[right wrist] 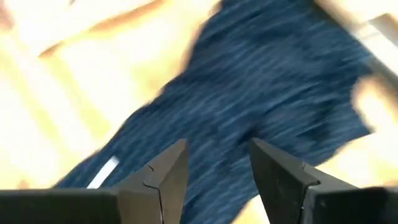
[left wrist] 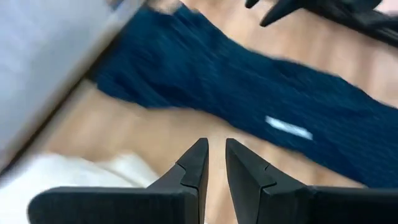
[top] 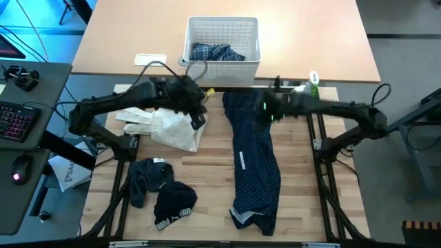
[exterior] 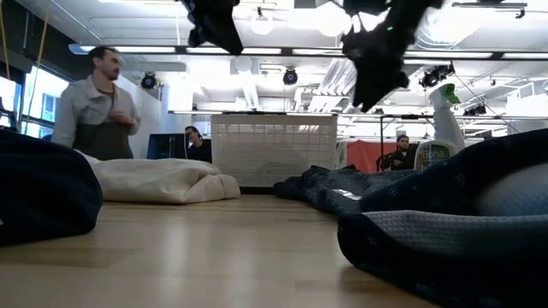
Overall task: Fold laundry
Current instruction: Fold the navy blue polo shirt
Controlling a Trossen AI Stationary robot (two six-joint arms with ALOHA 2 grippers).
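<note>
The navy shirt (top: 252, 162) is laid out as a long strip on the desk (top: 210, 180), running from just in front of the basket (top: 222, 40) toward the near edge. The plaid shirt (top: 217, 52) is left inside that basket, and the small dark pieces (top: 162, 189) are heaped on the desk's near left part, apart from the navy shirt.

The right pincer (right wrist: 214, 171) is held above the shirt's far end with its fingers spread and nothing between them. The left pincer (left wrist: 216, 165) is held between a cream cloth (top: 165, 127) and the shirt's far left edge, its fingers nearly pressed together and empty.

The step in hand is judged to be the arranging of the navy shirt for a fold. For the next move, a fresh hold on the far end is probably called for, so that it can be carried over toward the near end.
</note>
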